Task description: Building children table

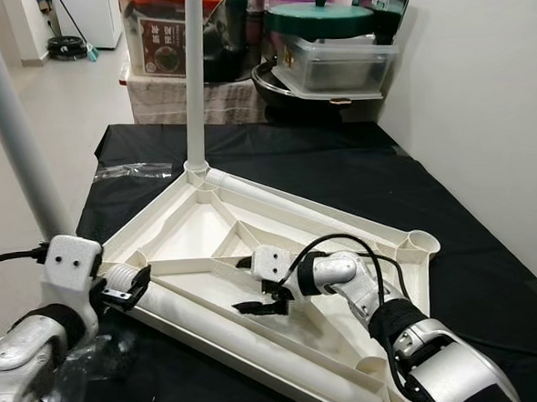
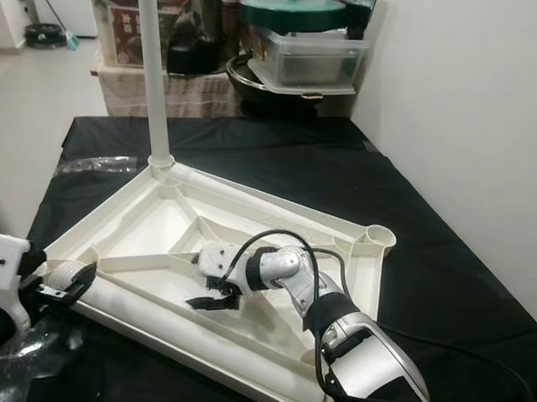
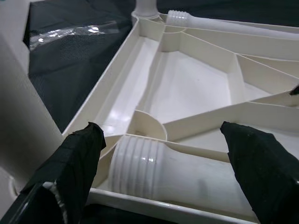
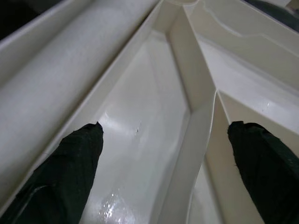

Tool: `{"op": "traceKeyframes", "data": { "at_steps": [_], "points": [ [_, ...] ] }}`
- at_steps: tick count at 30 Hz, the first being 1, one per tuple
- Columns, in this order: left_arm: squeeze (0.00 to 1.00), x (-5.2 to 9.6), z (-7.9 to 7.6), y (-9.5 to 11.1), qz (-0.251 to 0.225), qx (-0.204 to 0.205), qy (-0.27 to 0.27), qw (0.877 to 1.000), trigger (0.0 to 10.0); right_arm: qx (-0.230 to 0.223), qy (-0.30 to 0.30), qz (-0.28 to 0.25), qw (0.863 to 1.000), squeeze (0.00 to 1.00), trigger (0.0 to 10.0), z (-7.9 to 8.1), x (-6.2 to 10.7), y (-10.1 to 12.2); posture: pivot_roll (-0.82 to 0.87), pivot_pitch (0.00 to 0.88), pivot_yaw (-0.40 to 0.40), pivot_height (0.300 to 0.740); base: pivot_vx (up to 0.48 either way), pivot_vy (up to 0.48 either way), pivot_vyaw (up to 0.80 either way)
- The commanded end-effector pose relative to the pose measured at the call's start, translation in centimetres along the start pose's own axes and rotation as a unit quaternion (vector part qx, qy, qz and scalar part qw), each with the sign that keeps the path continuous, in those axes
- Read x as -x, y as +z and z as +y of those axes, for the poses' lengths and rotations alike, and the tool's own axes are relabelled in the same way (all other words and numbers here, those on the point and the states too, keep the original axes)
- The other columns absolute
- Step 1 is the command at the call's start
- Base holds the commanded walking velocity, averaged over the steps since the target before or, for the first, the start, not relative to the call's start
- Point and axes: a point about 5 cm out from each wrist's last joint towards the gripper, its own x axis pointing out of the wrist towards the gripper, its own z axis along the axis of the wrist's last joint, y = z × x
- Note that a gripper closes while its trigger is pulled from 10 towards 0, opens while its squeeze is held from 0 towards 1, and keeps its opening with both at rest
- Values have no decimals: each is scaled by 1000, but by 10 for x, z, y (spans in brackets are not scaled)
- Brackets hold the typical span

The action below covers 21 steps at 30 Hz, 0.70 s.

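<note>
Two grippers spread open over upturned white tabletop (image 1: 197, 228), left gripper (image 1: 128, 289) astride loose leg (image 1: 221, 327), right gripper (image 1: 261, 302) inside ribbed recess, two legs (image 1: 193, 78) screwed upright.

White wall (image 1: 480, 88) — pale floor (image 1: 70, 95)
</note>
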Motion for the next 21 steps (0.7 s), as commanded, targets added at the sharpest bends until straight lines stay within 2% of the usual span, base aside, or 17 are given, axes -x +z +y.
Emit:
{"op": "traceKeyframes", "data": {
  "at_steps": [1, 2, 4, 7, 8, 9, 10, 13, 15, 21],
  "points": [
    [0, 1, 4, -7, 22, 13, -6, 1000, 10000, -12, 10, -9, 1000, 1000, 10000, 1, 2, 0, 103, 0, -154, 740, 0, 0, 0],
    [0, -3, 13, -13, 32, 41, -17, 999, 10000, -26, 23, -34, 999, 1000, 10000, 0, 2, 8, 100, 0, -155, 740, 0, 0, 0],
    [0, -3, 13, -13, 32, 41, -17, 999, 10000, -26, 23, -34, 999, 1000, 10000, 0, 2, 8, 100, 0, -155, 740, 0, 0, 0],
    [0, -10, 15, -15, 39, 83, -54, 994, 10000, -24, 9, -42, 999, 1000, 10000, -3, -1, 14, 88, 0, -144, 740, 0, 0, 0],
    [0, -12, 16, -14, 39, 95, -64, 993, 10000, -22, 2, -40, 999, 839, 10000, -4, -1, 15, 86, 0, -140, 740, 0, 0, 0],
    [0, -12, 16, -14, 39, 95, -64, 993, 10000, -22, 2, -40, 999, 839, 10000, -4, -1, 15, 86, 0, -140, 740, 0, 0, 0],
    [0, -13, 20, -15, 42, 110, -65, 991, 10000, -25, -5, -38, 999, 0, 10000, -5, -1, 15, 82, 0, -138, 740, 0, 0, 0],
    [0, -15, 35, -17, 46, 148, -64, 986, 10000, -45, -19, -42, 998, 0, 10000, -9, 0, 16, 75, 0, -135, 740, 0, 0, 0],
    [0, -15, 35, -17, 46, 148, -64, 986, 10000, -45, -19, -42, 998, 0, 10000, -9, 0, 16, 75, 0, -135, 740, 0, 0, 0],
    [0, -19, 52, -23, 64, 169, -76, 981, 10000, -61, -22, -53, 996, 0, 10000, -8, -1, 19, 70, 0, -132, 740, 0, 0, 0]
  ]
}}
